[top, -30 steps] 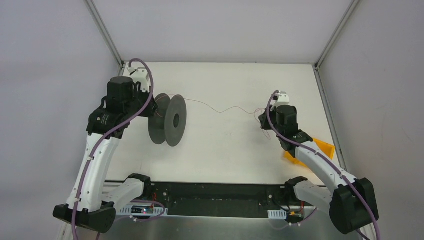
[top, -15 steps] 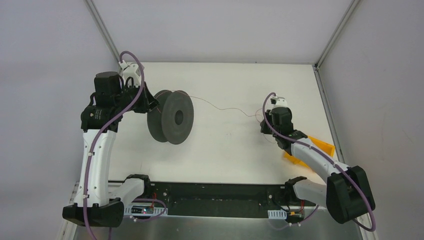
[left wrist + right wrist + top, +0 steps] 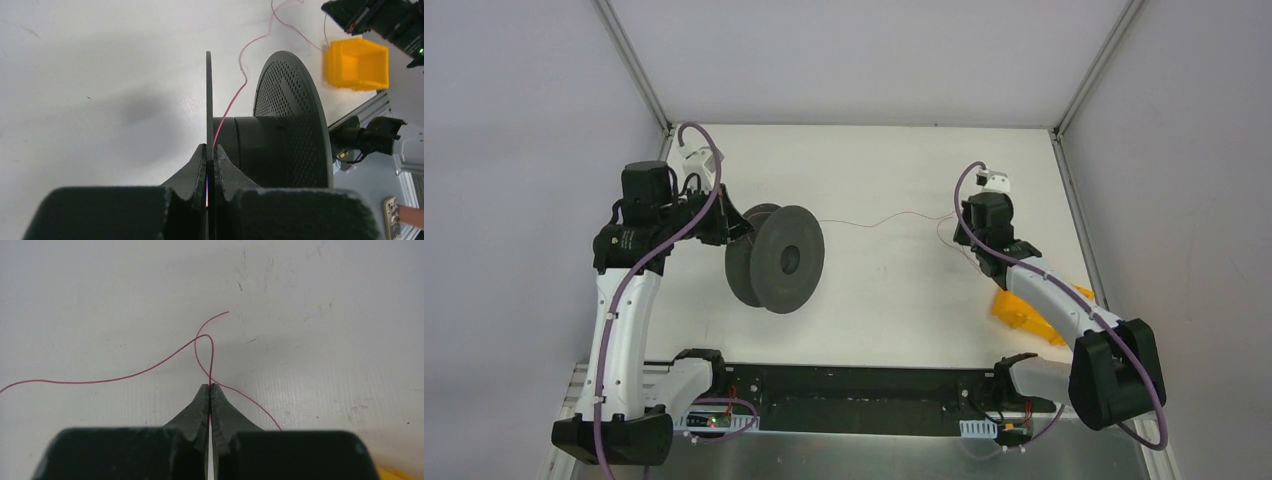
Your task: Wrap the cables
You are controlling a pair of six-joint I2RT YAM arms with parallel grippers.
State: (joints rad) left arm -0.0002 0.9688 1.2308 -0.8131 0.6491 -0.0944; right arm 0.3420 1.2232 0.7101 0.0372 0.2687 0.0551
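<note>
A thin pinkish-red cable (image 3: 879, 221) runs across the white table from the dark grey two-flanged spool (image 3: 776, 258) to my right gripper (image 3: 965, 243). My left gripper (image 3: 210, 151) is shut on the thin edge of the spool's near flange (image 3: 209, 100) and holds the spool up on its side. The cable (image 3: 233, 102) enters the spool's hub between the flanges. My right gripper (image 3: 210, 386) is shut on the cable (image 3: 150, 371), which loops just beyond the fingertips; a loose end trails off to the right.
A yellow bin (image 3: 1027, 310) sits on the table by the right arm's forearm, also seen in the left wrist view (image 3: 356, 64). The enclosure's grey walls stand left, right and behind. The black base rail (image 3: 854, 395) lies along the near edge.
The left arm has swung the spool a little right and toward the near edge, turning its face more to the camera. The right gripper has moved farther back and right, with the cable in it.
</note>
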